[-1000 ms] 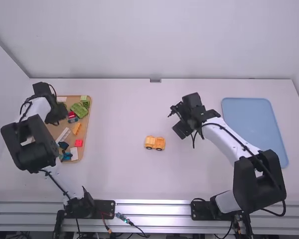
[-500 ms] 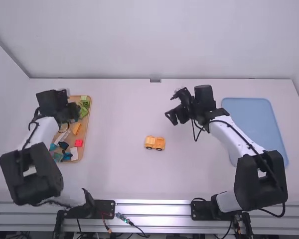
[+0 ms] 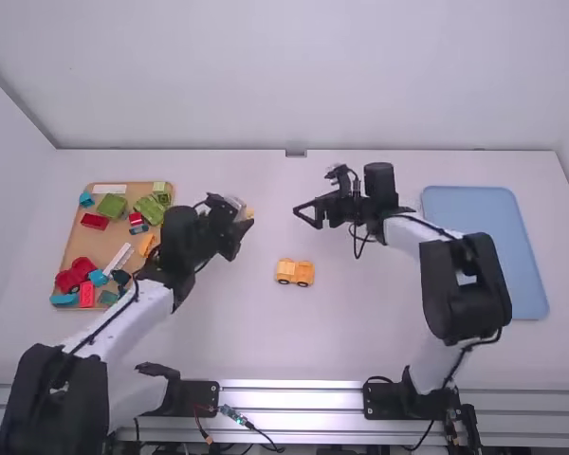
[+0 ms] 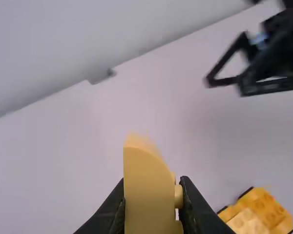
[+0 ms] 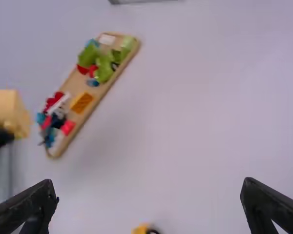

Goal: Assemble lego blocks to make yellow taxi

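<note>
You have the left gripper (image 3: 237, 227), left of centre in the high view, clamped on a yellow block (image 4: 147, 192); the right (image 3: 307, 216), upper right of centre, fingers spread. Yellow car (image 3: 294, 272): just below mid-frame.

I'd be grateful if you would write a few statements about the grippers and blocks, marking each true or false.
1. The left gripper holds a yellow block. True.
2. The right gripper is shut. False: the right gripper's fingers stand apart.
3. The yellow wheeled build sits on the blue tray. False: the build rests on the white table.
4. Green blocks lie on the wooden tray. True.
</note>
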Available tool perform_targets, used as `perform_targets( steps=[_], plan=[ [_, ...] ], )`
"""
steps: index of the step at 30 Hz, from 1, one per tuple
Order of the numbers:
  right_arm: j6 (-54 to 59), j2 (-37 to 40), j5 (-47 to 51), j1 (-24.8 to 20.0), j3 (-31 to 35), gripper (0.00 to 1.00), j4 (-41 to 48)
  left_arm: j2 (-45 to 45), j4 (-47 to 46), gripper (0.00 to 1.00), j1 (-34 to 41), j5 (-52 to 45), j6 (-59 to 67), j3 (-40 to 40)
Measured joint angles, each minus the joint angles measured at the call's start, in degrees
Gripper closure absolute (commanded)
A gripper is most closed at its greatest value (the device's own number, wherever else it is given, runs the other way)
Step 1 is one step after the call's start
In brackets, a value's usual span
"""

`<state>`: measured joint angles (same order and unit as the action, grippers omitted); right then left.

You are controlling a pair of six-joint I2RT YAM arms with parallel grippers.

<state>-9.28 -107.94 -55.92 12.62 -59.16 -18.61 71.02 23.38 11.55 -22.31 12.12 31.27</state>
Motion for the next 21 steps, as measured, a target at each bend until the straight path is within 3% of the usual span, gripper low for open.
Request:
perform_targets(
  steps=[6, 12, 21],
  plan=[
    [-8.55, -2.58, -7.02, 0.92, 2.45, 0.02, -18.01, 2.69, 8.7, 0.98, 3.34, 1.99, -1.05, -3.52],
    [-15.91, -2.62, -2.34, 4.22, 11.02, 0.0, -37.81, 8.26, 9.88, 0.98, 3.34, 2.4, -4.24, -2.75],
    [-21.92, -2.62, 3.72, 6.45, 14.78, 0.05, -42.14, 10.21, 13.33, 0.98, 6.86, 1.95, -4.87, -0.02]
  ],
)
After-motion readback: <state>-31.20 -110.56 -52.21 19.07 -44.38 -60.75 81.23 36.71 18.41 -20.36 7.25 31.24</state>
